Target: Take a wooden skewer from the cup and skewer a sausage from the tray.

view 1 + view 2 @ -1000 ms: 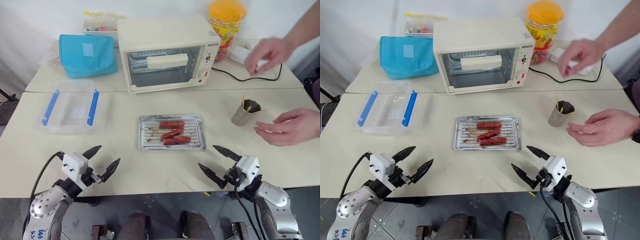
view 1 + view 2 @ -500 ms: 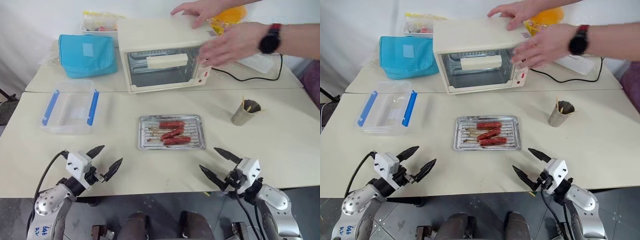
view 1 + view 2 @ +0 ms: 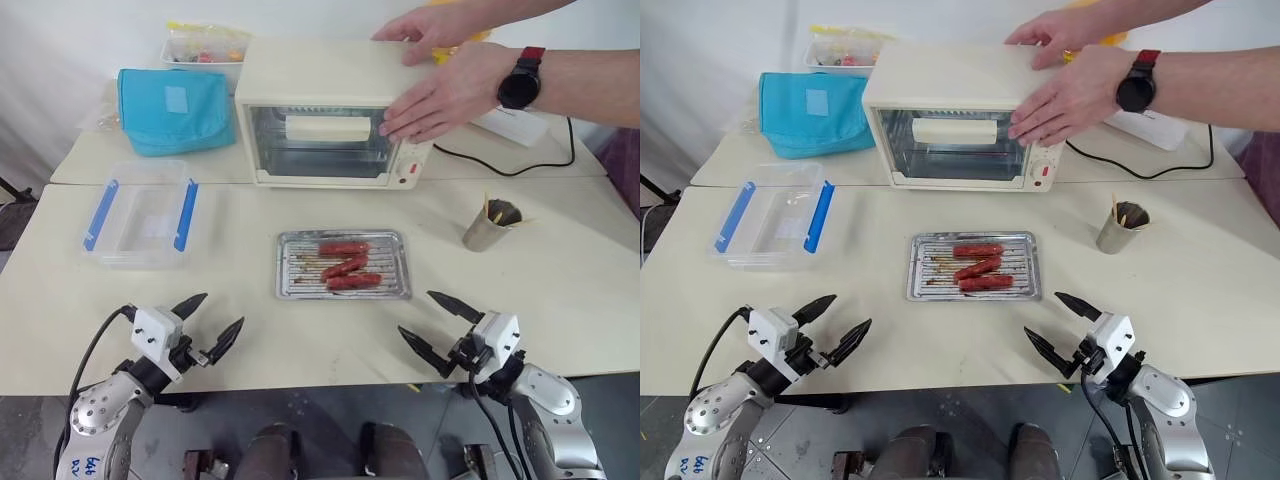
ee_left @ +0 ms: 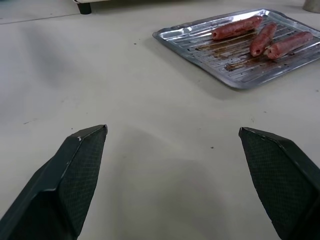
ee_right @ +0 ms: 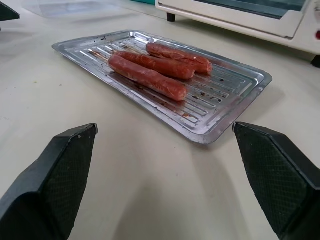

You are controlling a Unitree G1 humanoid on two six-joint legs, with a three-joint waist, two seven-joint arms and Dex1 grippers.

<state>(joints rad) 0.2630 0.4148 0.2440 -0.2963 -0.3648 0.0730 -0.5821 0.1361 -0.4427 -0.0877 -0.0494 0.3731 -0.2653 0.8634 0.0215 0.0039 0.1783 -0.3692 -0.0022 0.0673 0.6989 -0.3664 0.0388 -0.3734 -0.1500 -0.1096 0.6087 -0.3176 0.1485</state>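
At the near left edge of the table [image 3: 250, 205], the left gripper [image 3: 213, 321] is held just above the bare tabletop with its two black fingers spread wide apart and nothing between them. Farther back on the left, a clear plastic box with blue clips [image 3: 140, 214] is placed, and behind it a teal pouch [image 3: 176, 108] is laid on the rear table. In the middle, the tray [image 3: 343, 264] is set flat on the table, with three sausages [image 3: 344, 265] lying side by side on its ridged, stained bottom. Behind the tray, a cream toaster oven [image 3: 330, 110] is seen, and two hands of a person [image 3: 437, 90] are laid on it, one on its top and one against its front right part; a dark watch with a red band [image 3: 518, 83] is worn on the nearer wrist. At the near right edge, the right gripper [image 3: 441, 324] is likewise held low over the table, its fingers parted wide and empty. Farther right and back, the cup [image 3: 487, 227] is stood upright, well apart from the tray, with wooden skewers [image 3: 494, 209] sticking up out of it.
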